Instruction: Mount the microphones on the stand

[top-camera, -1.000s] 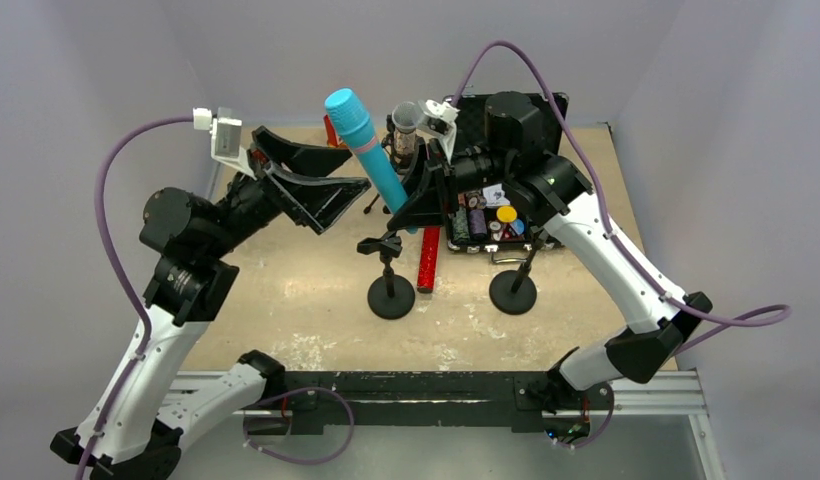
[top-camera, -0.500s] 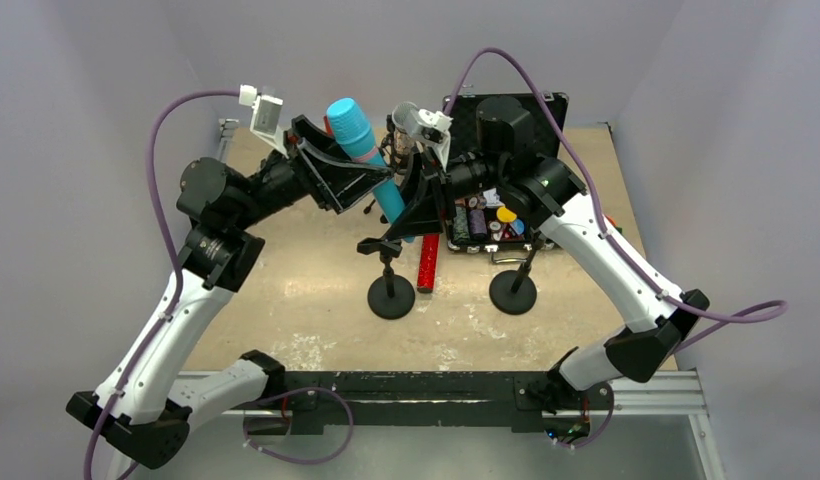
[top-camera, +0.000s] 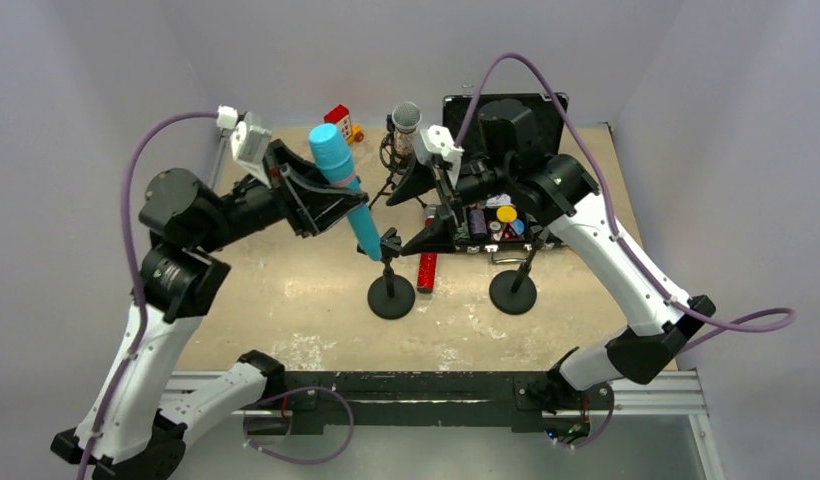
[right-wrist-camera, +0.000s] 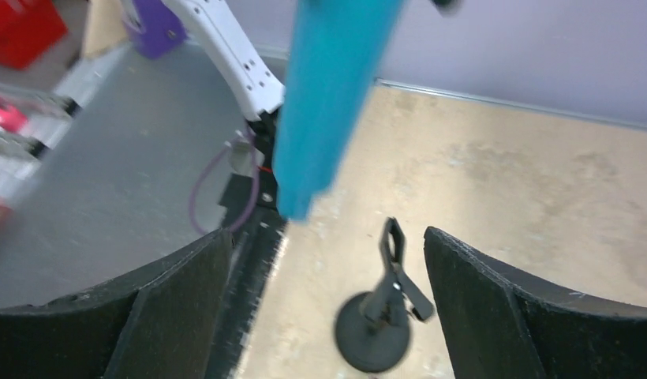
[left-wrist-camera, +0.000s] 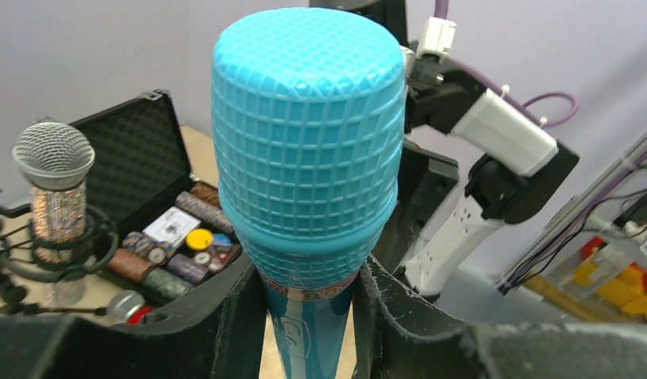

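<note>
My left gripper (top-camera: 352,204) is shut on the light-blue microphone (top-camera: 344,190), holding it tilted with the head up and to the left. Its tail hangs just beside the clip of the near-left stand (top-camera: 391,291). In the left wrist view both pads press the blue microphone (left-wrist-camera: 308,158) below its head. My right gripper (top-camera: 398,227) stands open just right of the blue body, touching nothing. Its wrist view shows the blue handle (right-wrist-camera: 336,87) above that stand (right-wrist-camera: 381,324). The silver-glitter microphone (top-camera: 405,128) sits upright in a back stand. The red-glitter microphone (top-camera: 427,271) lies on the table.
A second round-based stand (top-camera: 513,289) is at the near right. An open black case (top-camera: 501,222) with poker chips lies behind it, under my right arm. A small red toy (top-camera: 338,117) sits at the back wall.
My left gripper has closed on the blue microphone and swung it left and down toward the near-left stand. My right gripper has let go of it and opened wide.
</note>
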{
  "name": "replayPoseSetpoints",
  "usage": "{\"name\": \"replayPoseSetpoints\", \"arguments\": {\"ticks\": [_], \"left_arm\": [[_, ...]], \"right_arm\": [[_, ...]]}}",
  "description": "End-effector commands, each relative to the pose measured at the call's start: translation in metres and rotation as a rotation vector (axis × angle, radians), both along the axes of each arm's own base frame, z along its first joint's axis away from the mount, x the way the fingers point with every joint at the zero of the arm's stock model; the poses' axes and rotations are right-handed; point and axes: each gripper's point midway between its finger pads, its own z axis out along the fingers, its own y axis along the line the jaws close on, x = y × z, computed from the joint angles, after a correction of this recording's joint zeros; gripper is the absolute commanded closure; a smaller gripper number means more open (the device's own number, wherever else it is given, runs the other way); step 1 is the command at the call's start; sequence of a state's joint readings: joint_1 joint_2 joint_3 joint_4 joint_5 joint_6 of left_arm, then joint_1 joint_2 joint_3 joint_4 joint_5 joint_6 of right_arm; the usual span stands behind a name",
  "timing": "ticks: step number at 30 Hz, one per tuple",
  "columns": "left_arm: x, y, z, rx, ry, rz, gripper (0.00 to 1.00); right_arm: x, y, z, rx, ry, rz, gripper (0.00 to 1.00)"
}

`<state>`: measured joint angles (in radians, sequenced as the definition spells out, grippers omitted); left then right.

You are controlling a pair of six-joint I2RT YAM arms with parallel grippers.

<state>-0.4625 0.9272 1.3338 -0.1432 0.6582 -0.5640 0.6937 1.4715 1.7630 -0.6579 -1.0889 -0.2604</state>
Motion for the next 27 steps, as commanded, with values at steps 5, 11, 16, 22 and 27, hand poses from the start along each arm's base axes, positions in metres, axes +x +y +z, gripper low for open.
{"name": "replayPoseSetpoints", "arguments": {"ticks": [5,11,16,22,27], "left_arm": [[-0.064,0.061,-0.035,0.364,-0.13,0.109,1.0],[-0.062,0.08,-0.088,0.539,-0.172,0.156,1.0],[-0.05,0.076,-0.116,0.595,-0.266,0.135,1.0],[-0.03,0.066,-0.129,0.602,-0.328,0.129,1.0],[-0.016,0.052,-0.131,0.563,-0.328,0.106,1.0]], "right_arm": [[0.019,-0.039,-0.039,0.024,-0.569,0.1,0.01],[0.042,-0.014,-0.063,-0.021,-0.466,0.078,0.02],[0.053,0.006,-0.085,-0.044,-0.393,0.026,0.02],[0.058,0.022,-0.108,-0.087,-0.336,0.017,0.04],[0.051,0.028,-0.124,-0.108,-0.303,0.035,0.07]]}}
